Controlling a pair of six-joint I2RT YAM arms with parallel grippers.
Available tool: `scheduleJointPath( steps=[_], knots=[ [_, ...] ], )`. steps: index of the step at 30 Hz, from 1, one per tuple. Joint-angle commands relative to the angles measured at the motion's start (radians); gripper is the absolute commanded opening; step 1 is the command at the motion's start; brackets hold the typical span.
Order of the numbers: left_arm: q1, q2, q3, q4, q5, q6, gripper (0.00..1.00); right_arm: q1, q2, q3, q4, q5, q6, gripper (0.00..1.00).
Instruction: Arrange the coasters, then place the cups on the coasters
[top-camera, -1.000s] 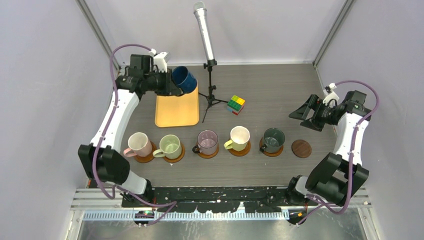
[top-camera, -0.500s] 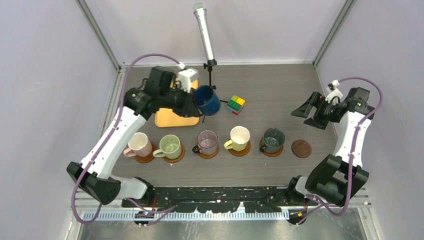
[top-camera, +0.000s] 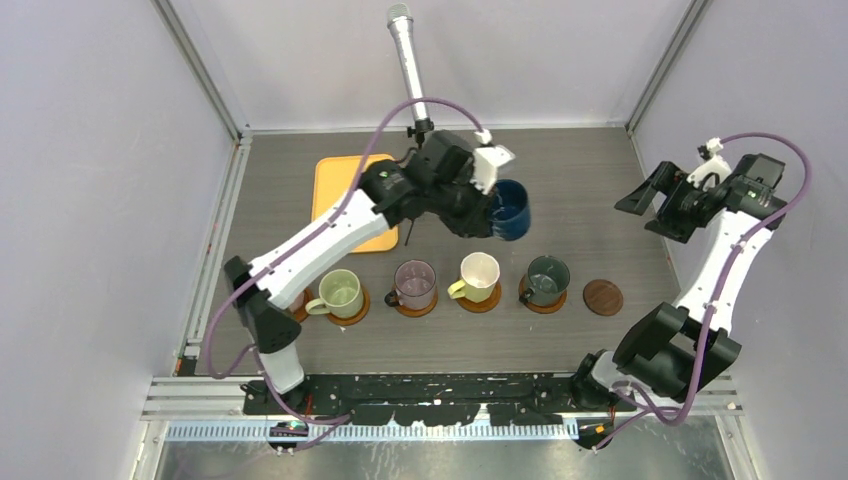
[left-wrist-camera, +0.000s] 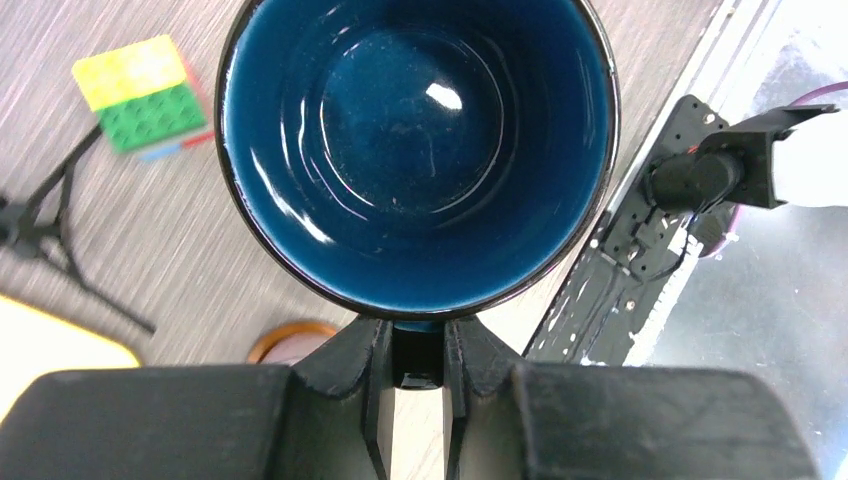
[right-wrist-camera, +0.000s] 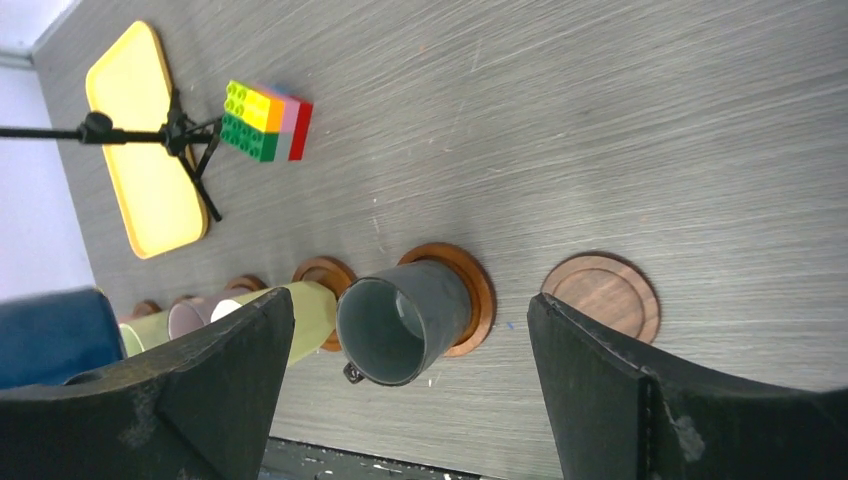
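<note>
Over grey bench (top-camera: 560, 160), swinging navy cup (top-camera: 510, 208) off upper-left tray (top-camera: 345, 185) to mid-frame, clamped by handle in left pincer (left-wrist-camera: 418, 345), likely heading for last bare coaster (top-camera: 603, 297) lower right, right pincer (right-wrist-camera: 410, 305) now spread wider, holding nothing.

You've got five mugs in view: navy mug (top-camera: 512, 210), pale green mug (top-camera: 340, 291), mauve mug (top-camera: 415, 281), cream mug (top-camera: 479, 271), dark grey-green mug (top-camera: 549, 275). Six coasters (right-wrist-camera: 483, 300) countable: five under mugs, one bare coaster (top-camera: 603, 297). One yellow tray (top-camera: 335, 182), one block cube (right-wrist-camera: 265, 121), one mic on stand (top-camera: 404, 50). Left arm (top-camera: 320, 235) hides the row's left end.
</note>
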Motion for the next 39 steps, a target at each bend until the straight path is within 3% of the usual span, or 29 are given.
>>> scheduleJointPath(
  steps=[1, 11, 17, 39],
  knots=[
    [-0.106, 0.064, 0.15, 0.171, -0.06, -0.004, 0.0, -0.052, 0.034, 0.095, -0.045, 0.034, -0.003, 0.91],
    [-0.295, 0.407, 0.519, 0.193, -0.208, 0.004, 0.0, -0.199, 0.176, 0.38, -0.171, 0.045, 0.002, 0.91],
    [-0.369, 0.581, 0.677, 0.21, -0.307, 0.014, 0.0, -0.218, 0.196, 0.43, -0.219, 0.05, -0.025, 0.91],
    [-0.449, 0.85, 0.754, 0.35, -0.406, 0.053, 0.0, -0.233, 0.186, 0.386, -0.219, 0.033, -0.072, 0.91]
  ],
)
